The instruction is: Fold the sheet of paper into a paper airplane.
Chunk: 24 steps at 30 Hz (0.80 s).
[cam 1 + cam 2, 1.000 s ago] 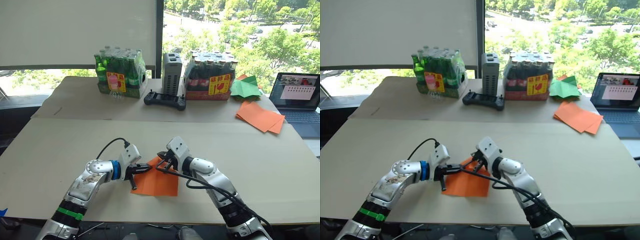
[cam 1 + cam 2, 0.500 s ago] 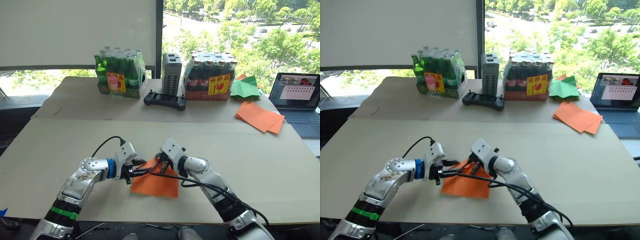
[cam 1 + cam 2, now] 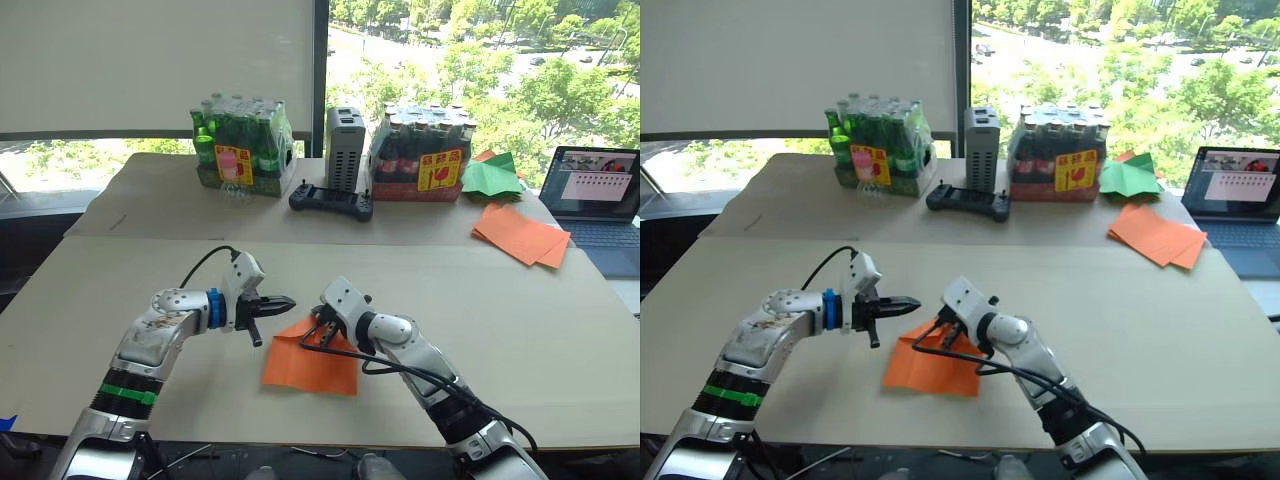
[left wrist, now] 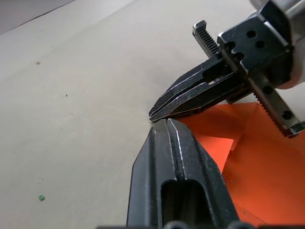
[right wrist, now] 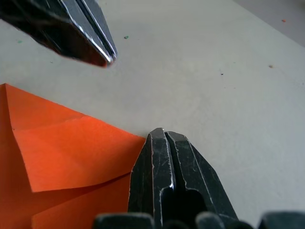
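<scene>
The sheet of paper point(image 3: 310, 363) lies flat on the table, bright orange, its far corners folded in to a blunt peak. That peak sits right under the right gripper point(image 3: 312, 331), with the left gripper point(image 3: 285, 300) just beyond its far-left edge.

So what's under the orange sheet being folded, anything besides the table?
The sheet of paper lies flat on the beige table, with one corner flap folded over onto itself. The right gripper, shut, is at its far edge. Whatever the sheet covers cannot be seen.

The right pincer point(image 3: 318, 331) hides part of the sheet of paper point(image 3: 312, 363).
</scene>
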### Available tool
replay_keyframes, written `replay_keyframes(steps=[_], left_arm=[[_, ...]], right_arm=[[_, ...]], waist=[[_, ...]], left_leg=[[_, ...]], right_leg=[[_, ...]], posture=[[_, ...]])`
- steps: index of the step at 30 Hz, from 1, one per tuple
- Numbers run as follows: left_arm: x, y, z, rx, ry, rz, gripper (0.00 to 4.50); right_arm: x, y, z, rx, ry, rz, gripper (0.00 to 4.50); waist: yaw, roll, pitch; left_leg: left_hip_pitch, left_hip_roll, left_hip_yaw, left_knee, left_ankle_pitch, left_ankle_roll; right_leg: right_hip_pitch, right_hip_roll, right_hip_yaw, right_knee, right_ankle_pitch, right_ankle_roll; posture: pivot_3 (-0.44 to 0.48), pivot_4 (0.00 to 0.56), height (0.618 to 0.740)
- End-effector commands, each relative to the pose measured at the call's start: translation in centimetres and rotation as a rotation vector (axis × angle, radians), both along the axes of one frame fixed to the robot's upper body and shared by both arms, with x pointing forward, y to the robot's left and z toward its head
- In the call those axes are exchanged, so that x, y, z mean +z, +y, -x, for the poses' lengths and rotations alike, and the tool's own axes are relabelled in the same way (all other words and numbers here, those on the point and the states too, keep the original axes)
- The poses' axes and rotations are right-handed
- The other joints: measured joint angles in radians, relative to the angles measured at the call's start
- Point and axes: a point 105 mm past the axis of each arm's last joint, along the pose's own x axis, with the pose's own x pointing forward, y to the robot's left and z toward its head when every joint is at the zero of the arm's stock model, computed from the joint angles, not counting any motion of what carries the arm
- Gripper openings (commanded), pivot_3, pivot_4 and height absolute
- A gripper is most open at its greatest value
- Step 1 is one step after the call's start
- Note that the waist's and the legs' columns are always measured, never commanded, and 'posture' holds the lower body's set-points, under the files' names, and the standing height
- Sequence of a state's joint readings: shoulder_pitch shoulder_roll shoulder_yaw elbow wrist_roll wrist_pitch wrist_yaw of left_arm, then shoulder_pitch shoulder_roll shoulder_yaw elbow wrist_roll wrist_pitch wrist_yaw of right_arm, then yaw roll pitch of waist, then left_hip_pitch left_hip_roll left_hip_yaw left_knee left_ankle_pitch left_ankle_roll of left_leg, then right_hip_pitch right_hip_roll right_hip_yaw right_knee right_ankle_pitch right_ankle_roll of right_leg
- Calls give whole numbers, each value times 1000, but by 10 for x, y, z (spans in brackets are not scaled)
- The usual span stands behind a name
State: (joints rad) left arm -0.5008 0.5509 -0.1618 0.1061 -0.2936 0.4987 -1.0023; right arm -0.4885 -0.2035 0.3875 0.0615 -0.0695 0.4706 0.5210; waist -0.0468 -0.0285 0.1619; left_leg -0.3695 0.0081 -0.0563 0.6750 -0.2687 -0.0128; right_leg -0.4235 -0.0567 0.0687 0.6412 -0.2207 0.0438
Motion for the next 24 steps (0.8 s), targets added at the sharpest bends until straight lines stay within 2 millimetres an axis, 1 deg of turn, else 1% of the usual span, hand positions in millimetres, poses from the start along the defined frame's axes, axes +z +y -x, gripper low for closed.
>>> replay_keyframes(steps=[1, 4, 10, 18, 24], left_arm=[[1, -11, -5, -31, -60, -29, 41], [-5, -17, -6, -55, -64, -51, 41], [-20, -15, -10, -44, -56, -117, 41], [-41, -9, 7, -96, -29, -185, 41], [-45, 0, 15, -92, -17, -208, 41]], right_arm=[[-18, -6, 3, -24, 62, 43, 0], [-18, -5, 4, -20, 65, 44, 0], [-18, -5, 6, -14, 66, 49, 0], [-20, -3, 10, -6, 69, 58, 0], [-22, -2, 12, -8, 74, 59, 0]], waist=[[0, 0, 0], [1, 0, 0], [1, 0, 0], [0, 1, -1], [0, 1, -1]], left_leg=[[0, 0, 0, 0, 0, 0], [0, 0, 0, 0, 0, 0], [0, 0, 0, 0, 0, 0], [0, 0, 0, 0, 0, 0], [1, 0, 0, 0, 0, 0]], right_leg=[[0, 0, 0, 0, 0, 0], [0, 0, 0, 0, 0, 0], [0, 0, 0, 0, 0, 0], [0, 0, 0, 0, 0, 0], [2, 0, 0, 0, 0, 0]], posture=[[0, 150, 733], [0, 150, 733], [0, 150, 733], [0, 150, 733], [0, 150, 733]])
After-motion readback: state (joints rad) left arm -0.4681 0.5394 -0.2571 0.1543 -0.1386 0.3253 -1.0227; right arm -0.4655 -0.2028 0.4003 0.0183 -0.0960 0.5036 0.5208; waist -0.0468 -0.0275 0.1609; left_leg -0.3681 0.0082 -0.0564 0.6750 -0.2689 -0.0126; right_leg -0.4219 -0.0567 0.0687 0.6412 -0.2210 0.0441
